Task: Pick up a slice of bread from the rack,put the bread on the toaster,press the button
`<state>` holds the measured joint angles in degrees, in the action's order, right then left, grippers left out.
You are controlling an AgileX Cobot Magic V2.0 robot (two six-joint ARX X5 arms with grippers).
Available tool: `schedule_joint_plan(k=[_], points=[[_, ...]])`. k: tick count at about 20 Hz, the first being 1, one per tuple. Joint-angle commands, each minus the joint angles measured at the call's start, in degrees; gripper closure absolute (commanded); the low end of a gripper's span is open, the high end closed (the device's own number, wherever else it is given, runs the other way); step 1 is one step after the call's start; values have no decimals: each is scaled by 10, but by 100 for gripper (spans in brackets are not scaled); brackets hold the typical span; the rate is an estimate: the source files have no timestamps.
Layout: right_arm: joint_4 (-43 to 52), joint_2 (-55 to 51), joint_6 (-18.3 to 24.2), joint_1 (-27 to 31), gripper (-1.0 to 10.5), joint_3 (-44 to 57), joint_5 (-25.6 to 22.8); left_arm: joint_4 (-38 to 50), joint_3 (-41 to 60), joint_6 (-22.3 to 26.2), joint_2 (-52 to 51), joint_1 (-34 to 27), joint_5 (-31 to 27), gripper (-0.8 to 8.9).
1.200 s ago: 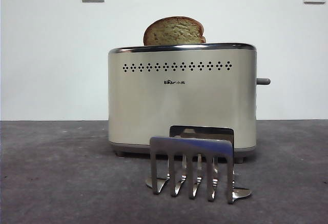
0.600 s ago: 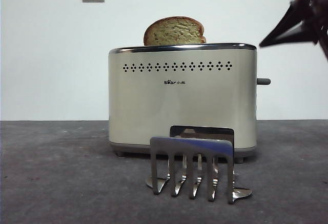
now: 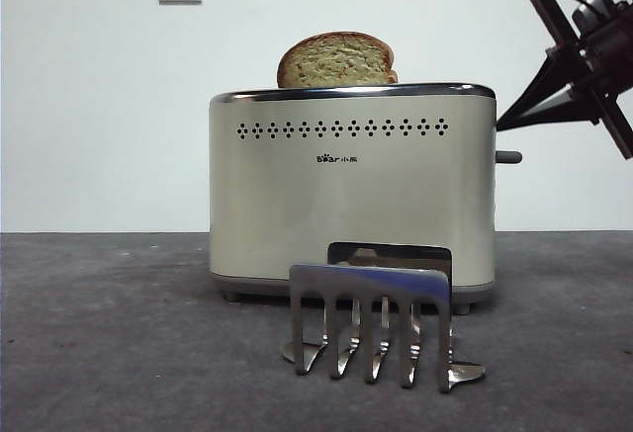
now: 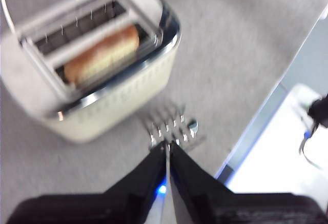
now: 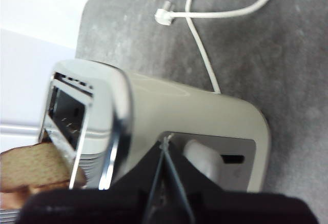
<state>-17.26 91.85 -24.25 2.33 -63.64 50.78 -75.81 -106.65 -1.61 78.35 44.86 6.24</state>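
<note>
Bread: you have the slice of bread (image 3: 336, 60) standing in one of the toaster's top slots, its rounded brown-crusted top sticking up above the chrome rim; your left wrist view (image 4: 102, 54) shows it lying along the slot nearer the dotted side, and your right wrist view catches one end of it (image 5: 31, 168).
Toaster: the cream-beige toaster (image 3: 351, 190) sits on the dark grey table (image 3: 109, 333), dot holes and logo facing your front camera.
Rack: the steel toast rack (image 3: 374, 321) stands empty just in front of the toaster, apart from it.
Button: the dark grey lever knob (image 3: 508, 157) juts out sideways from the toaster's narrow end; in your right wrist view it shows pale (image 5: 201, 158) in its slotted panel.
Right gripper: your right gripper (image 5: 165, 143) hangs above and just beside the knob, its black jaws pressed together to a point, holding nothing; in the front view (image 3: 506, 122) its tip is close to the toaster's upper corner.
Left gripper: your left gripper (image 4: 167, 147) is high over the rack, jaws closed and empty.
Cable: a white power cord (image 5: 205, 55) trails across the table behind the toaster.
</note>
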Motion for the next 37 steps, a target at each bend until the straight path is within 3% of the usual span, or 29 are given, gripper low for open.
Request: schedule_joint_plan(k=[1, 6, 14, 37], points=[[-10, 6, 3, -1, 954, 0, -2, 2, 43, -14, -20, 2, 2, 797], [-28, 20, 6, -1, 954, 0, -23, 2, 113, -29, -50, 2, 2, 797], [-68, 30, 40, -1, 954, 0, -65, 2, 117, -29, -75, 2, 1, 797], [-117, 145, 72, -5, 954, 1, -87, 2, 117, -29, -75, 2, 0, 796]])
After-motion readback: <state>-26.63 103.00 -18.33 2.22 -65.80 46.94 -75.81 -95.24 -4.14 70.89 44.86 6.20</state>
